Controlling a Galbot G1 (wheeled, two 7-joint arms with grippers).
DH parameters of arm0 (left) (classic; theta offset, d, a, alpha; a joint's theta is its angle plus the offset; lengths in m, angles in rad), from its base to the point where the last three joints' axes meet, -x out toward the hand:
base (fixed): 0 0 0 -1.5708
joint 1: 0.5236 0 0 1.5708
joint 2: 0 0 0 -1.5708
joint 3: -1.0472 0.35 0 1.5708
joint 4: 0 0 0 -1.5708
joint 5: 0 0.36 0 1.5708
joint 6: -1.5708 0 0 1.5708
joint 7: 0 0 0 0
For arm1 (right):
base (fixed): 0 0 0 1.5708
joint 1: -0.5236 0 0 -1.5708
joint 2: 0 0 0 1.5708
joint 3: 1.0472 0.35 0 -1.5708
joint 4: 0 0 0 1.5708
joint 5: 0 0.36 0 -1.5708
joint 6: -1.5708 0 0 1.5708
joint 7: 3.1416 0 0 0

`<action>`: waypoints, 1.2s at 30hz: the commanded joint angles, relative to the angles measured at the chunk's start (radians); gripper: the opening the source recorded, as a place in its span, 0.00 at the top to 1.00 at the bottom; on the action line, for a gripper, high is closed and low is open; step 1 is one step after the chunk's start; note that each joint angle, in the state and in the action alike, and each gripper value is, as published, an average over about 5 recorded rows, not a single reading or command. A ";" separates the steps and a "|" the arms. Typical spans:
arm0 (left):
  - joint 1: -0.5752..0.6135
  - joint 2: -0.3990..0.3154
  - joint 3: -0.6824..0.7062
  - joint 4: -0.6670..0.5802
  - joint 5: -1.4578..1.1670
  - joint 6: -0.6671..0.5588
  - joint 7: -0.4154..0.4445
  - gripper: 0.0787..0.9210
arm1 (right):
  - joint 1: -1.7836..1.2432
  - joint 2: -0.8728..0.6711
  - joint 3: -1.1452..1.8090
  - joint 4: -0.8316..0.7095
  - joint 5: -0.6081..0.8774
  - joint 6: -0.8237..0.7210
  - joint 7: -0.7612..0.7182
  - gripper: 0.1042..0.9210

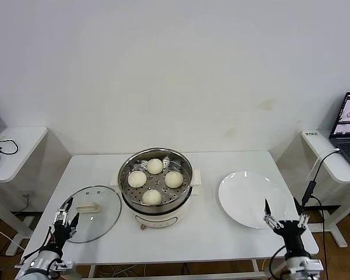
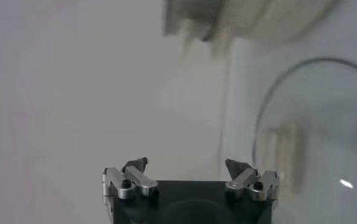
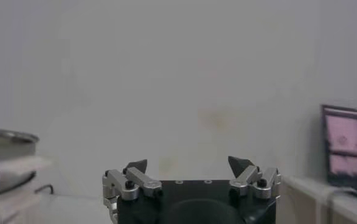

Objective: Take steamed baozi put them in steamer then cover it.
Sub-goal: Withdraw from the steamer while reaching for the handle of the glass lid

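Several cream-white baozi [image 1: 154,181] lie on the perforated tray inside the shiny steel steamer [image 1: 184,164] on its white base, at the table's middle. The clear glass lid [image 1: 105,224] with a cream handle [image 1: 88,206] lies flat on the table left of the steamer; it also shows in the left wrist view [image 2: 324,140]. My left gripper [image 1: 66,212] is open and empty at the lid's left edge, near the table's front left corner. My right gripper [image 1: 284,215] is open and empty at the front right, beside the white plate.
An empty flat white plate [image 1: 233,198] lies right of the steamer. A side table with cables [image 1: 11,146] stands at the left. A side table with a laptop [image 1: 349,125] stands at the right.
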 commanded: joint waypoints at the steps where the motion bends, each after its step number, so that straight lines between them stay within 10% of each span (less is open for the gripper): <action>1: -0.128 0.018 0.071 0.136 0.148 -0.018 0.006 0.12 | -0.080 0.060 0.054 0.024 -0.034 0.017 0.001 0.12; 36: -0.297 0.008 0.141 0.271 0.125 -0.012 0.040 0.12 | -0.105 0.061 0.027 0.017 -0.048 0.033 -0.006 0.12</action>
